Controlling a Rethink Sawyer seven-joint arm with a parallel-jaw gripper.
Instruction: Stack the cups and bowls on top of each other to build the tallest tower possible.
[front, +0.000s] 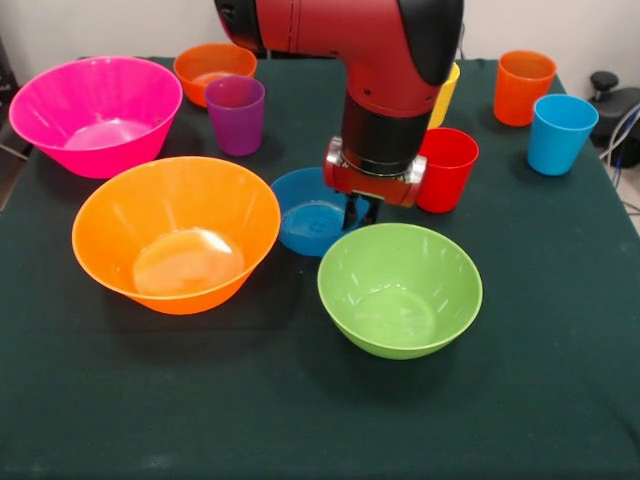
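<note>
The red and black arm (385, 60) drops in from above and its pincer (362, 211) sits low at the small blue bowl (310, 212), right at that bowl's right-hand rim. The dark fingers show just below the red wrist block, but whether they are spread or clamped on the rim, I cannot tell from this angle.

Nothing is stacked: every piece stands alone on the dark green counter (540, 380). The green bowl (400, 290) sits nearest the camera, just in front of the pincer and close to the small blue bowl. To its left is the large orange bowl (176, 235), upright and open, its rim close to the blue one. Behind that, at far left, the large pink bowl (96, 115). The small orange bowl (214, 72) rests at the back, with the purple cup (236, 115) just in front of it.

On the right, the red cup (447, 168) stands right beside the arm's wrist. The yellow cup (446, 95) peeks out behind the arm, mostly hidden. Farther right, the orange cup (523, 87) and the light blue cup (560, 133) stand near each other, well apart from the bowls.
</note>
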